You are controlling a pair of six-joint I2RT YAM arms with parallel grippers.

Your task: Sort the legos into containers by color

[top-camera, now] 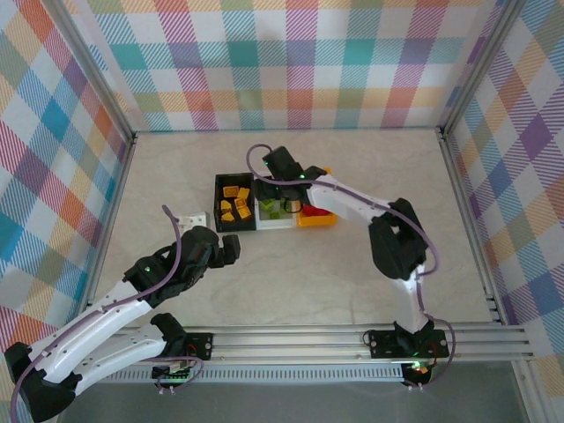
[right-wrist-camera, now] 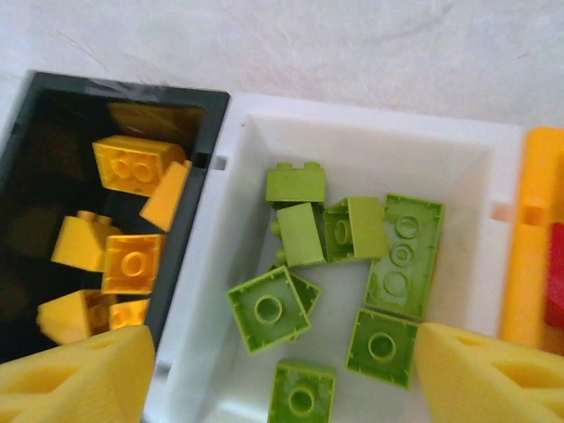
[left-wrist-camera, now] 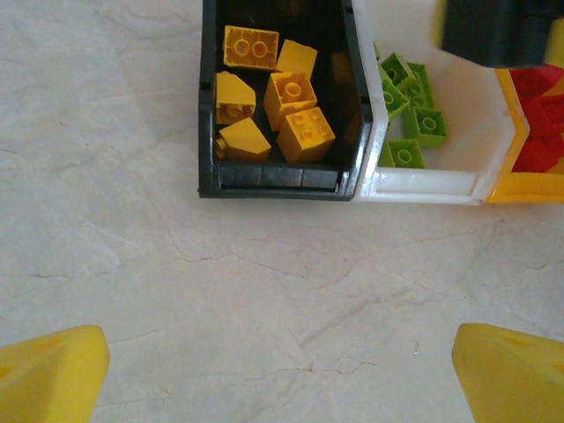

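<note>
Robot lab test cell
Plaid cloth walls (top-camera: 291, 62) and aluminium rails (top-camera: 291, 339) are enclosing a pale marbled surface (top-camera: 300, 282)

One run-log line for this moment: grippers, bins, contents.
left gripper open | right gripper open over white bin | black bin: yellow legos | white bin: green legos | orange bin: red legos

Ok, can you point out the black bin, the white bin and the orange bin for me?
black bin (left-wrist-camera: 273, 179): left wrist view, on its near wall.
white bin (right-wrist-camera: 379, 152): right wrist view, on its far inner wall.
orange bin (right-wrist-camera: 527, 264): right wrist view, on its left rim.
</note>
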